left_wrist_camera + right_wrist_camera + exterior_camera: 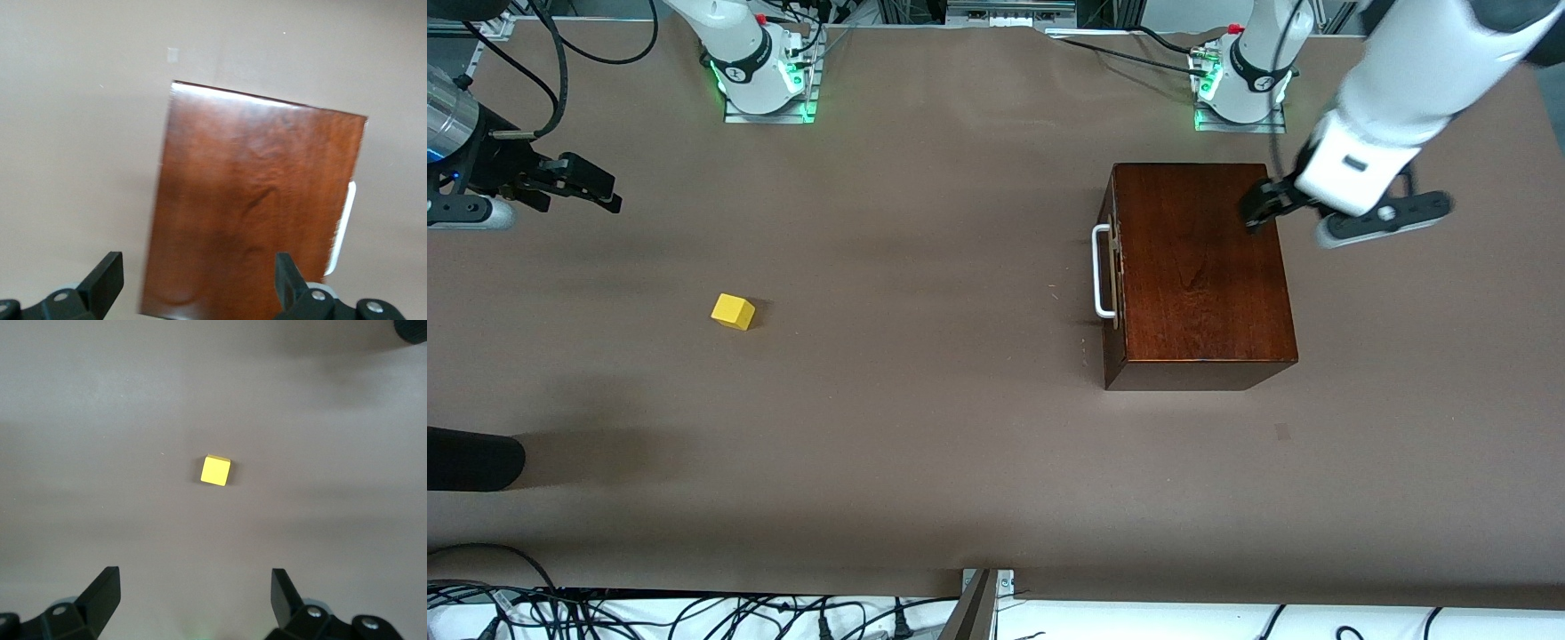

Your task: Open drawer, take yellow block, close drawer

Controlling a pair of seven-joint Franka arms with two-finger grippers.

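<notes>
The dark reddish-brown wooden box (1200, 267) stands toward the left arm's end of the table. Its drawer is shut, the front flush with the box, and the white bar handle (1103, 271) faces the right arm's end. The yellow block (733, 312) lies on the bare table toward the right arm's end, outside the box. My left gripper (1258, 213) is open and empty above the box top's edge; the box (253, 200) and handle (343, 227) show below the gripper (199, 280). My right gripper (600, 191) is open and empty in the air, with the block (215, 470) in view ahead of the gripper (195, 597).
A black rounded object (471, 458) juts in at the table's edge at the right arm's end, nearer the front camera than the block. Cables (694, 613) run along the table's front edge. The arm bases (765, 71) stand at the back.
</notes>
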